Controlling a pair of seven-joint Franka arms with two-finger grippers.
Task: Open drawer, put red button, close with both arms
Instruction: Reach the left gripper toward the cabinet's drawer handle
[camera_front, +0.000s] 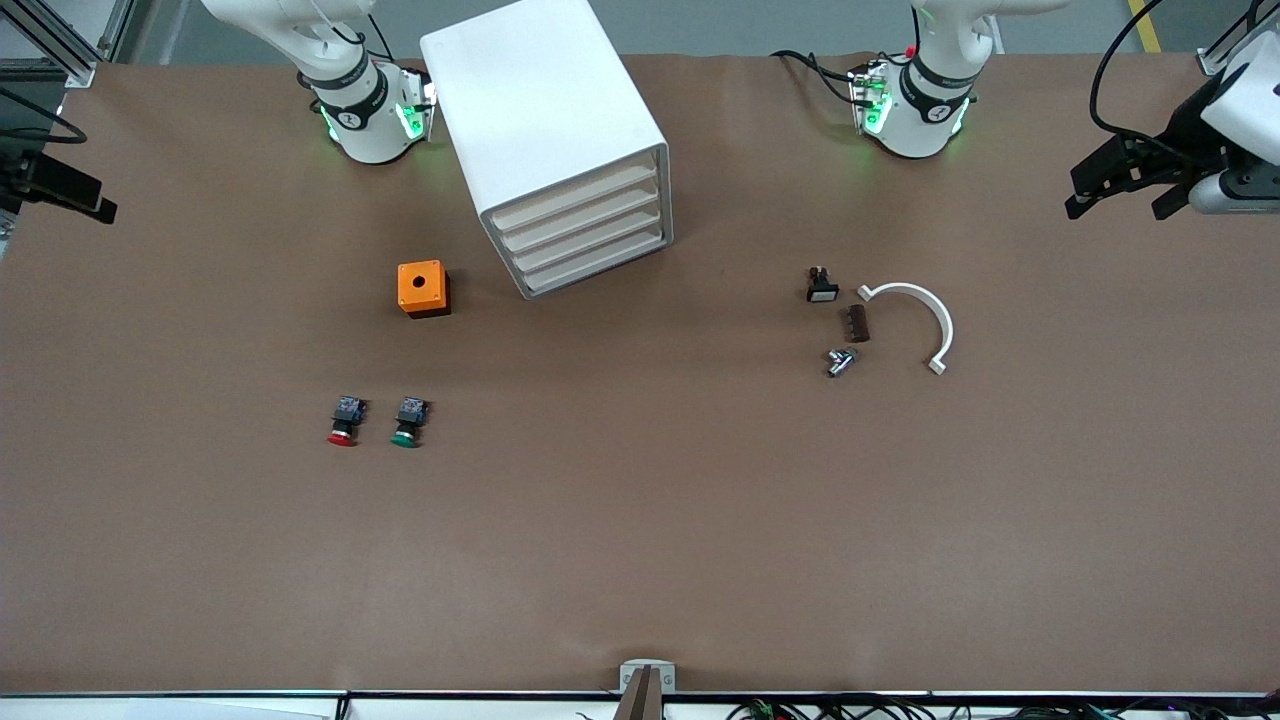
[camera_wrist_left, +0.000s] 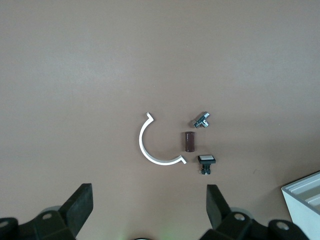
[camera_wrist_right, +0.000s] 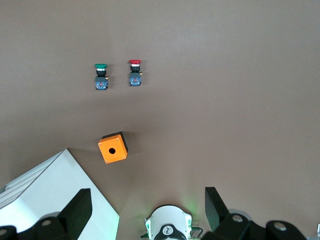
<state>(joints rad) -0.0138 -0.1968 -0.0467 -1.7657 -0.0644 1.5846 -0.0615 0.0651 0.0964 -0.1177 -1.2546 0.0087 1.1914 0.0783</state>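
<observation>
Front view shows you the red button on the table beside the green one, nearer the camera than the orange box and the shut drawers. Left tool hangs released at its table end; right tool likewise.

Left wrist view — spread fingers over a white arc.

Right wrist view — fingers apart, red button well off.

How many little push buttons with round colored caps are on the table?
2. The red button and the green button lie side by side, nearer the front camera than the orange box; the red one is closer to the right arm's end of the table. None looks hidden.
</observation>
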